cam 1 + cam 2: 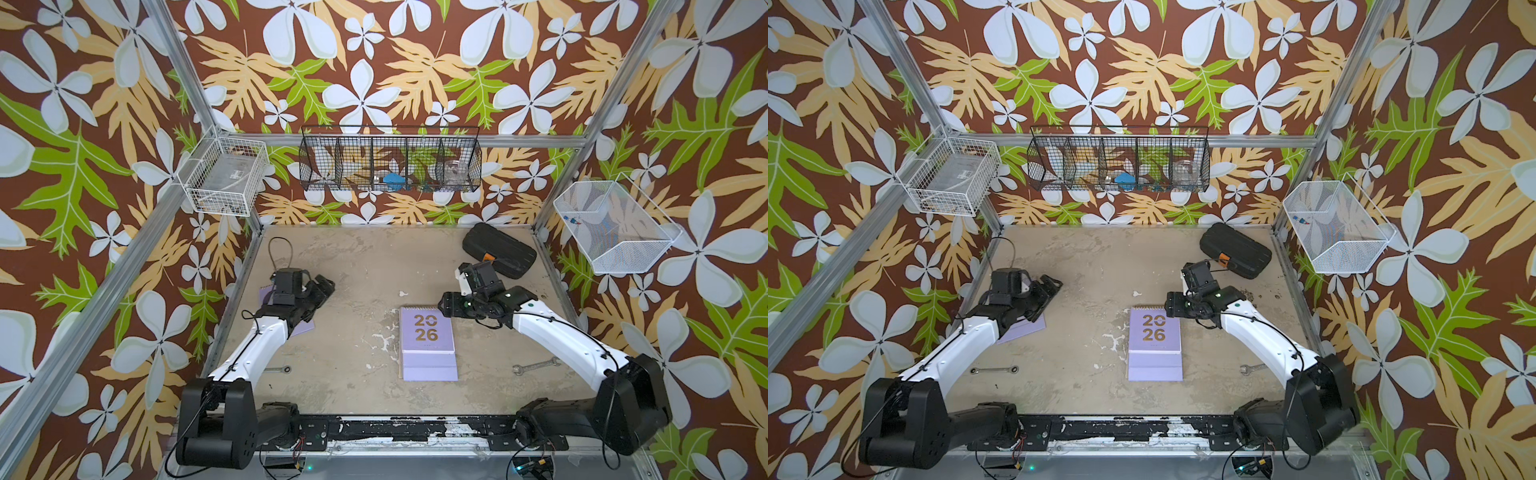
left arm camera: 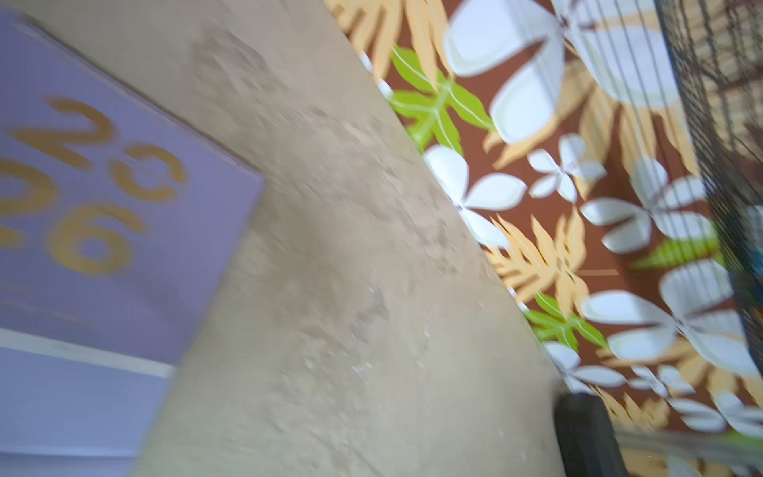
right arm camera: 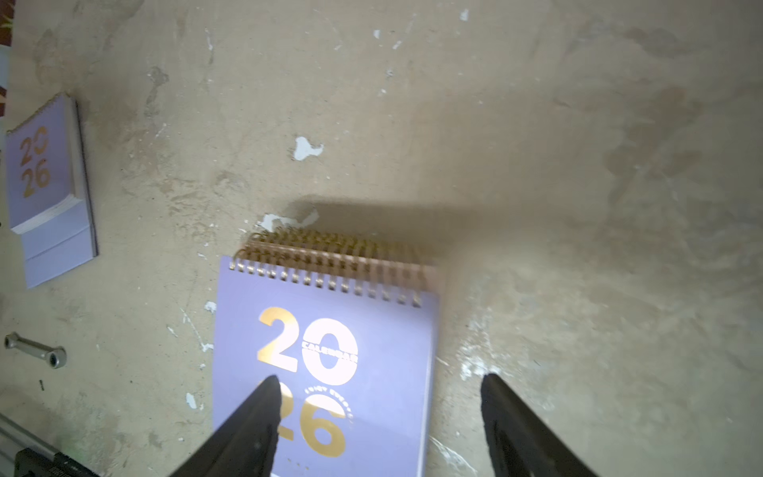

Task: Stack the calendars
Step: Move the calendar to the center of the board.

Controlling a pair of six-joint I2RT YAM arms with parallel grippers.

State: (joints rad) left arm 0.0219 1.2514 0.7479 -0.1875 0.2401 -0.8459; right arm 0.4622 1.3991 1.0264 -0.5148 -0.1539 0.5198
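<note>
A stack of calendars lies mid-table in both top views, topped by a lilac cover with gold "2026". Several gold spirals show under its far edge. My right gripper is open just above the stack's right side, one finger over the cover and the other past its edge over bare table. A single lilac calendar lies at the left, partly hidden under my left arm, and shows blurred in the left wrist view. My left gripper is open beside that calendar's far right corner and holds nothing.
A black case with an orange latch lies at the back right, just behind the right wrist. One wrench lies front right, another wrench front left. A black cable loop sticks up from my left wrist. Wire baskets hang on the walls.
</note>
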